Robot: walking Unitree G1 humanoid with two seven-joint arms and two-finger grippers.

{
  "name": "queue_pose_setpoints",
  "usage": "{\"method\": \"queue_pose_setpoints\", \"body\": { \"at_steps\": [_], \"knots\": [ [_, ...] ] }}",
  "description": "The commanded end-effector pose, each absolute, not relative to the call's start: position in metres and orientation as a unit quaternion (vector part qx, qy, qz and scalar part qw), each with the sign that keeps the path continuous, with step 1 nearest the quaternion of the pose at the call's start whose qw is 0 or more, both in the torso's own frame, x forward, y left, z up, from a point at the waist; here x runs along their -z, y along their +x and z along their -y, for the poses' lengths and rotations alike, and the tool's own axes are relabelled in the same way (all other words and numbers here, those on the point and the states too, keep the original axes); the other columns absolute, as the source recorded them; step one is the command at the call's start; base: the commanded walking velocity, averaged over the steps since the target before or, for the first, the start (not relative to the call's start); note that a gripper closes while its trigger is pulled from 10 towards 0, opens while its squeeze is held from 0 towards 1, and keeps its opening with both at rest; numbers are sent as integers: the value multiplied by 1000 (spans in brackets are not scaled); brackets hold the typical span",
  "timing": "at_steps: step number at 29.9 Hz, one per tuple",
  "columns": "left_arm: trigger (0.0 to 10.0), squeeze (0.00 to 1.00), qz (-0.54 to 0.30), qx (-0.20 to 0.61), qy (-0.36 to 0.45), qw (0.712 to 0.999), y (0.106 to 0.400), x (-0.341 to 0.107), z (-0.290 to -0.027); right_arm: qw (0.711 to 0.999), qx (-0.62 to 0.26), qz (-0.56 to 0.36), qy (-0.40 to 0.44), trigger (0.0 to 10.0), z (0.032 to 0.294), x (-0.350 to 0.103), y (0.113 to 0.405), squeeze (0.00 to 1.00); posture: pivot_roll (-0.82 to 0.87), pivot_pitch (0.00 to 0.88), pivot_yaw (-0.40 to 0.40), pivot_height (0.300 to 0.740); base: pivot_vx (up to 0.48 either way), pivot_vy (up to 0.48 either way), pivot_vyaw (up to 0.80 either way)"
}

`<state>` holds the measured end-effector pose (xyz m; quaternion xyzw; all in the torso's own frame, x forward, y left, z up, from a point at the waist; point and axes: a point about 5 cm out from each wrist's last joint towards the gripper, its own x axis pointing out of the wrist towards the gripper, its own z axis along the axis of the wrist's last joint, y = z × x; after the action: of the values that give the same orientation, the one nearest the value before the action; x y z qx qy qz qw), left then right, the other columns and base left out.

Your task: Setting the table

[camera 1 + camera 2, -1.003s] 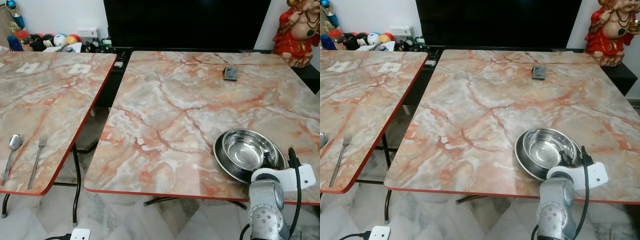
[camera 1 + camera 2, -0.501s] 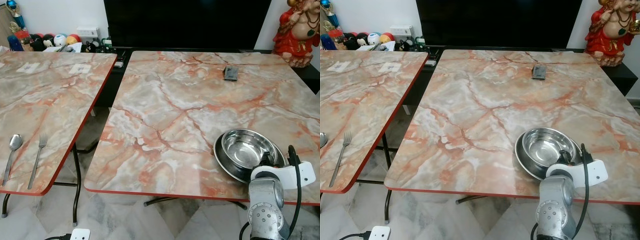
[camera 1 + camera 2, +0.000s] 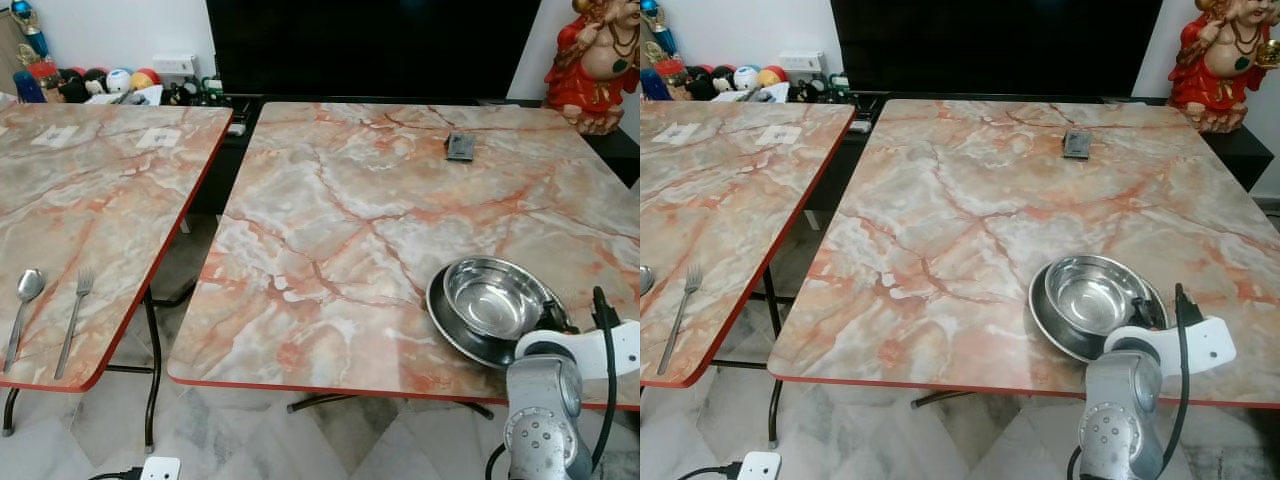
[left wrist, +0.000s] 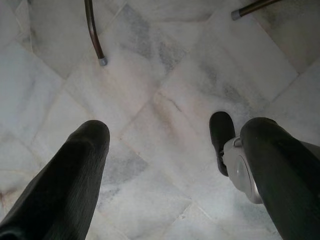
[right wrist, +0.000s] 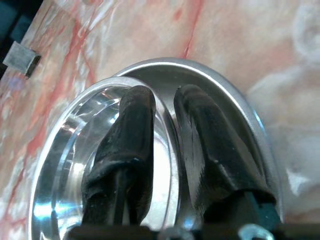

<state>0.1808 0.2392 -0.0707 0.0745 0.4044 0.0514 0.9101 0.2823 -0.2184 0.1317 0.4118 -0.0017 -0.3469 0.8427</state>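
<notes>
- Right now the right gripper (image 5: 162, 107) is drawing away from the rim of the steel bowl (image 3: 492, 297), one black finger inside and one outside, parted around the thin metal wall.
- That bowl sits nested in a shallow steel plate (image 3: 452, 334) near the front right corner of the marble-patterned table (image 3: 330, 230).
- Risk: polished steel is slick, so a rim pinch could slip and the bowl tip or clatter; lifting might also drag the plate toward the red table edge just beside it.
- Both dishes are round, mirror-bright and thin-walled; the tabletop is smooth and glossy.
- A spoon (image 3: 24, 300) and fork (image 3: 76, 312) lie on the neighbouring table.
- The left gripper (image 4: 165, 165) hangs spread open and empty over the pale tiled floor.
</notes>
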Motion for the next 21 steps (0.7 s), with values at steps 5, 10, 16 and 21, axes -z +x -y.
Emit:
{"method": "queue_pose_setpoints", "body": {
  "at_steps": [5, 10, 16, 21],
  "knots": [
    [10000, 0, -415, -51, 74, 905, 176, 74, -238, 871, 375, 44, 313, 10000, 228, -152, 273, 0, -23, 98, -10, 740, 0, 0, 0],
    [10000, 0, -414, -52, 72, 906, 177, 74, -235, 878, 445, 96, 150, 10000, 258, -177, 249, 0, -39, 92, -15, 740, 0, 0, 0],
    [10000, 0, -413, -56, 71, 906, 178, 74, -234, 869, 491, 39, 45, 10000, 282, -163, 212, 0, -62, 87, -28, 740, 0, 0, 0],
    [10000, 0, -413, -57, 70, 906, 178, 74, -233, 860, 501, -86, 46, 10000, 278, -124, 185, 0, -66, 82, -40, 740, 0, 0, 0]
  ]
}}
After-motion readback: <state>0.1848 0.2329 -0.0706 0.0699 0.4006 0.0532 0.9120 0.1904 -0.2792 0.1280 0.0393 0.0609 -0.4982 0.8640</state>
